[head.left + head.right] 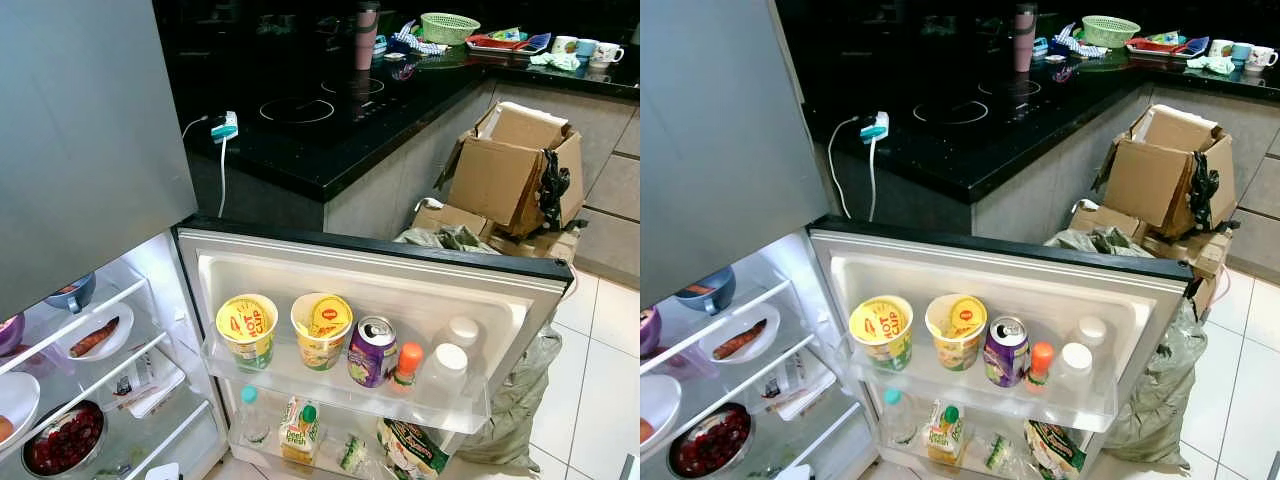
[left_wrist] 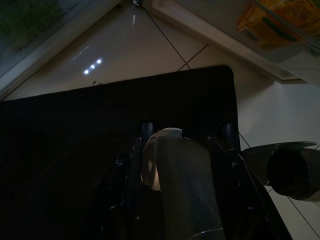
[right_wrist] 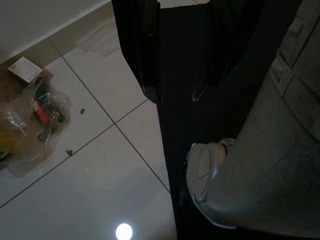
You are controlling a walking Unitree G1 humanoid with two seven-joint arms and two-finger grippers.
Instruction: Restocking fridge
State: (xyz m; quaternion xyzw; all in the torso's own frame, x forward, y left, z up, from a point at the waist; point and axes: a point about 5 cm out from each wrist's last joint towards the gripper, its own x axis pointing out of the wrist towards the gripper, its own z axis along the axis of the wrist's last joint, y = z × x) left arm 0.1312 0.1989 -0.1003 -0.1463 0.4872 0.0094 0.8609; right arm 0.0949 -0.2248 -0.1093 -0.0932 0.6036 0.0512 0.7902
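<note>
Both eye views looked down from head height, close over the open fridge door (image 1: 380,290), sharing its shelf, the bench (image 1: 970,140) and boxes (image 1: 515,165). Each wrist view pointed down at the floor (image 3: 75,165), near it.

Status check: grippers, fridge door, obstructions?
Right gripper hanging over floor, jaws open, empty. Fridge door open, upper shelf stocked: cups, can, bottles. No obstruction.

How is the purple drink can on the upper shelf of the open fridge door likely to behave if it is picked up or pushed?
The purple drink can looks like thin metal, so it is probably rigid but could dent if squeezed. Its smooth round side may be slippery, and it would likely roll if tipped. Neighbours, the noodle cup and orange-capped bottle, stand close, so pushing might knock them.
</note>
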